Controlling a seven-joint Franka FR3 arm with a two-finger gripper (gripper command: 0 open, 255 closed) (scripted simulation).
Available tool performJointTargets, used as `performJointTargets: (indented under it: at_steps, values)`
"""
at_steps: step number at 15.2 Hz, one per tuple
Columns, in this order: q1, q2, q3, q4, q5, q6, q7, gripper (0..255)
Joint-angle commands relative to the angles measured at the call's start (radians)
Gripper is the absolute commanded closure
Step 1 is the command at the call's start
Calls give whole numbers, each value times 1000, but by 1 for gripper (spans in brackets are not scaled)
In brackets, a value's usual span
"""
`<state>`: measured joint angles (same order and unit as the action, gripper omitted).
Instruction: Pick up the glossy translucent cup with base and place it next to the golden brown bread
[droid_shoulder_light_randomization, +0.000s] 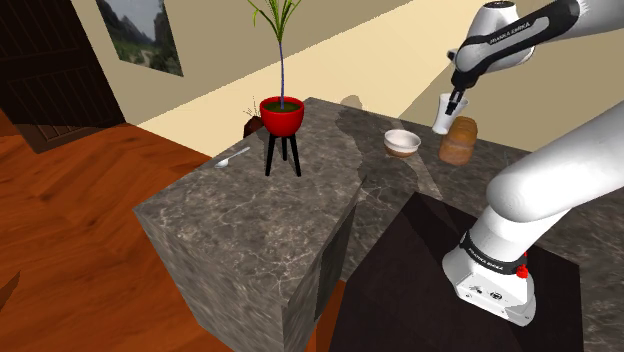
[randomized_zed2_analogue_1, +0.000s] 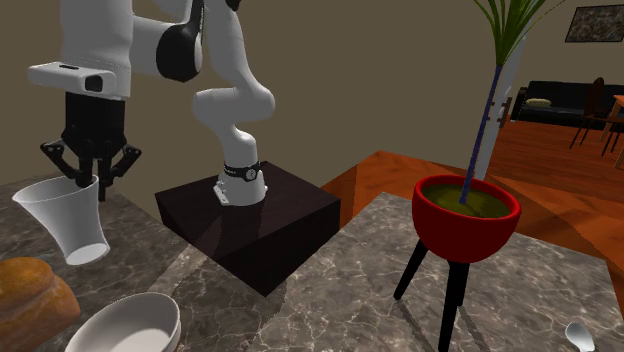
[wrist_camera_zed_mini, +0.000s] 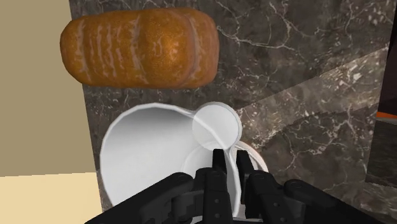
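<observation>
Claw (randomized_zed2_analogue_1: 92, 178) pinches the rim of a smooth white tapered cup (randomized_zed2_analogue_1: 66, 222) above the veined grey marble bench (randomized_zed2_analogue_1: 330, 290); orange wood floor (droid_shoulder_light_randomization: 80, 230) beyond.

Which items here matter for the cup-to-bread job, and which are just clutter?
Job:
white translucent cup with base, clasped by the black gripper
golden-brown bread loaf

Lying about:
white round bowl
red plant pot on black legs
small white spoon
</observation>
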<state>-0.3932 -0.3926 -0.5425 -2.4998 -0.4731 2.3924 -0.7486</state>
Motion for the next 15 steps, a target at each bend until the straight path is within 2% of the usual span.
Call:
performJointTargets:
  at_steps: [1, 15]
  values:
    - [0, 18, -8, -14, -4, 33, 4, 255]
    - [1, 171, -57, -97, -18, 265, 29, 255]
